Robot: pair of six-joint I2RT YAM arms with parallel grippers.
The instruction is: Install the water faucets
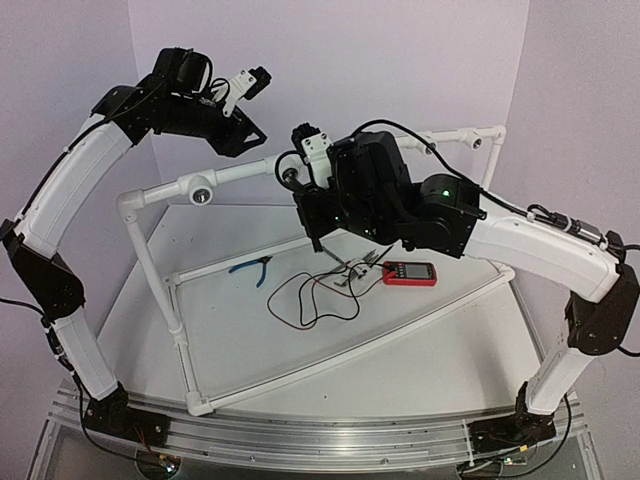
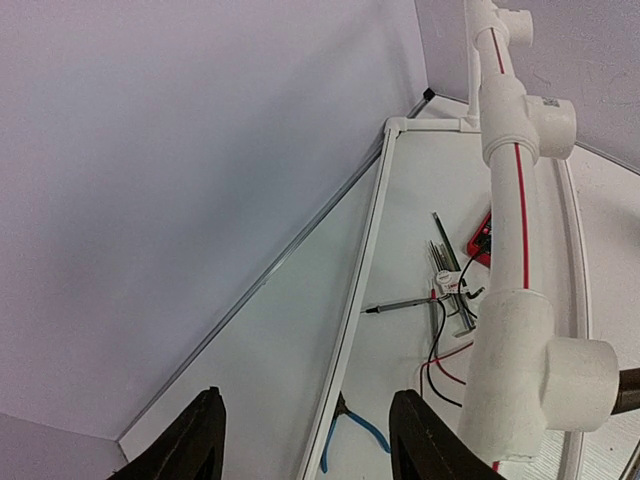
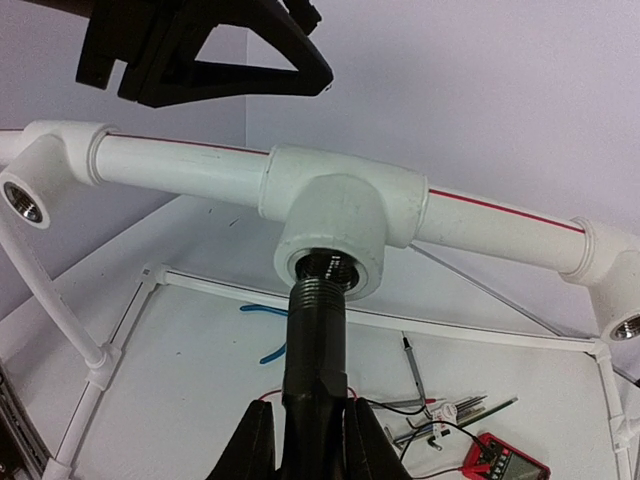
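A dark grey-black water faucet [image 3: 317, 340] stands between my right gripper's fingers [image 3: 310, 432], which are shut on its body. Its threaded end sits at the mouth of the middle white tee socket [image 3: 335, 225] on the raised white pipe, with the first threads just inside. In the top view my right gripper [image 1: 303, 190] reaches across to that pipe [image 1: 240, 172]. My left gripper [image 2: 310, 440] is open and empty, held high behind the pipe near the back wall [image 1: 238, 128]. It also shows at the top of the right wrist view [image 3: 200, 50].
Blue-handled pliers [image 1: 250, 268] lie on the table, with a red multimeter [image 1: 410, 272], its red and black leads [image 1: 310, 300] and hex keys [image 1: 352, 268]. Open sockets sit at the pipe's left [image 1: 200, 193] and right [image 1: 475, 142]. A white pipe frame [image 1: 180, 330] borders the table.
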